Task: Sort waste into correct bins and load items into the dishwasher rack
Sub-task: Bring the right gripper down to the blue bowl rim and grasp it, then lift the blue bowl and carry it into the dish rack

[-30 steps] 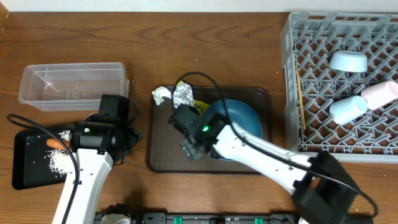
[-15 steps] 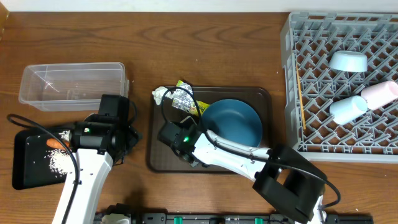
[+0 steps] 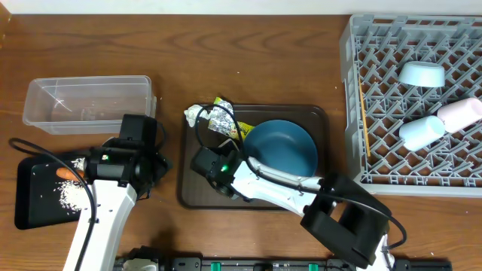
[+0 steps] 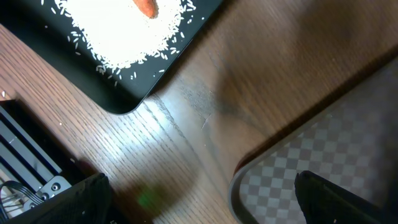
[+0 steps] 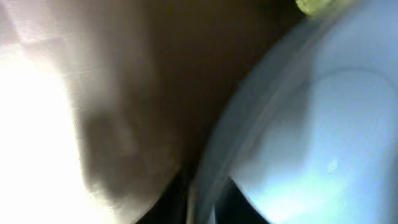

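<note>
The large dark blue bowl point(image 3: 282, 150) sits on the brown serving tray point(image 3: 199, 192). My right gripper point(image 3: 241, 164) is shut on its left rim; in the right wrist view the bowl's rim point(image 5: 249, 118) runs down between the two dark fingers of the gripper point(image 5: 202, 202). My left gripper point(image 3: 156, 162) hangs open over bare wood between the black tray point(image 3: 30, 207) and the serving tray, with nothing in the gripper point(image 4: 202, 205). Rice point(image 3: 71, 196) and the carrot point(image 3: 68, 173) lie on the black tray. Crumpled paper point(image 3: 196, 115), foil point(image 3: 222, 117) and the wrapper point(image 3: 224, 101) lie at the serving tray's far left corner.
The clear box point(image 3: 86, 102) stands at the far left. The grey rack point(image 3: 361, 45) on the right holds the light blue bowl point(image 3: 422, 74), blue cup point(image 3: 422, 132), pinkish cup point(image 3: 459, 113) and chopsticks point(image 3: 362, 113).
My right gripper moved from above the bowl to its left rim and closed on it. The left arm has not moved.
</note>
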`<act>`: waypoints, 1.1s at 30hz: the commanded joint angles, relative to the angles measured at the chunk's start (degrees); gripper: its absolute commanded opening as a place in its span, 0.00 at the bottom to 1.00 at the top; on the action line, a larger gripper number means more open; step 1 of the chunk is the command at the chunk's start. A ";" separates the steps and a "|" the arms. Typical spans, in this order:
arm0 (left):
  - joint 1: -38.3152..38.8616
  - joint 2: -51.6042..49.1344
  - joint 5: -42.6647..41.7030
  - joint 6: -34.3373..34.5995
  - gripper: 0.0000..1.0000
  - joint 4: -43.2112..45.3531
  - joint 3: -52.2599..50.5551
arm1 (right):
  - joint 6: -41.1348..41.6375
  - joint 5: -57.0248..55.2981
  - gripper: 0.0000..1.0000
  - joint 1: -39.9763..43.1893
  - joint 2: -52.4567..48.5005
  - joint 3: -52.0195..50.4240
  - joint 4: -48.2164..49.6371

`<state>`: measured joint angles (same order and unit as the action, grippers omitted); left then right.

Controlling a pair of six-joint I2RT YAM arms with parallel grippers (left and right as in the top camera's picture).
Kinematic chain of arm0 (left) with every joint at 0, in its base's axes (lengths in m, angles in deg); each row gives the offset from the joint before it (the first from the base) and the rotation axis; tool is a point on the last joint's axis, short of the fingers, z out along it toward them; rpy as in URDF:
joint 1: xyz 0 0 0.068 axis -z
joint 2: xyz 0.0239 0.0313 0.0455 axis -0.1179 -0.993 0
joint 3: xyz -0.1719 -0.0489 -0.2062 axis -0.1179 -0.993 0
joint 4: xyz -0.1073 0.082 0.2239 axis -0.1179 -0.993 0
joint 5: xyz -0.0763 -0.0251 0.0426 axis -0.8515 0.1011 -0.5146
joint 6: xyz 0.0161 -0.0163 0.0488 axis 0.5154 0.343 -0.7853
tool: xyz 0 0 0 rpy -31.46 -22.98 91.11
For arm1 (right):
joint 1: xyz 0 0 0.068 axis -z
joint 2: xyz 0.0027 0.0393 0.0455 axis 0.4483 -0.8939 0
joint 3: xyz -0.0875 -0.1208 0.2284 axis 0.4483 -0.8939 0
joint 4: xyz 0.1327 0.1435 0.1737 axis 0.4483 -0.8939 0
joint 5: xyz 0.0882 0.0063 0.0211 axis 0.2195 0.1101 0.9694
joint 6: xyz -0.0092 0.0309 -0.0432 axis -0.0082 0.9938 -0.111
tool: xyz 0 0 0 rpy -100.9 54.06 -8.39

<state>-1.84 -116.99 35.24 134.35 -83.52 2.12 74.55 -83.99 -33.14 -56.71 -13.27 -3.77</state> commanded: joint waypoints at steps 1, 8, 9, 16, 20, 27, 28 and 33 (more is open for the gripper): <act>-0.31 -0.26 0.92 0.50 0.98 -0.35 -0.24 | -0.02 -0.33 0.01 -0.15 -1.22 1.73 -0.72; -0.31 -0.26 0.92 0.50 0.98 -0.35 -0.24 | 0.09 -0.31 0.01 1.05 1.66 7.54 -4.63; -0.31 -0.26 0.92 0.52 0.98 -0.35 -0.24 | 0.63 -0.33 0.01 1.38 2.51 8.20 -5.18; -0.31 -0.26 0.92 0.52 0.98 -0.35 -0.24 | 2.51 5.25 0.01 7.45 14.10 10.75 -6.80; -0.31 -0.26 0.92 0.50 0.98 -0.35 -0.24 | 1.62 10.69 0.01 14.12 22.23 10.75 -6.97; -0.31 -0.26 0.92 0.50 0.98 -0.35 -0.24 | -3.63 25.57 0.01 31.69 32.89 10.75 -7.52; -0.31 -0.26 0.92 0.50 0.98 -0.35 -0.24 | -4.44 28.52 0.01 34.86 33.59 10.75 -7.82; -0.31 -0.26 0.92 0.50 0.98 -0.35 -0.24 | -8.33 40.28 0.01 48.35 34.07 9.81 -8.87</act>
<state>-1.84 -116.99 35.24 134.35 -83.52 2.12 70.35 -54.09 10.08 -22.96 -3.37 -12.60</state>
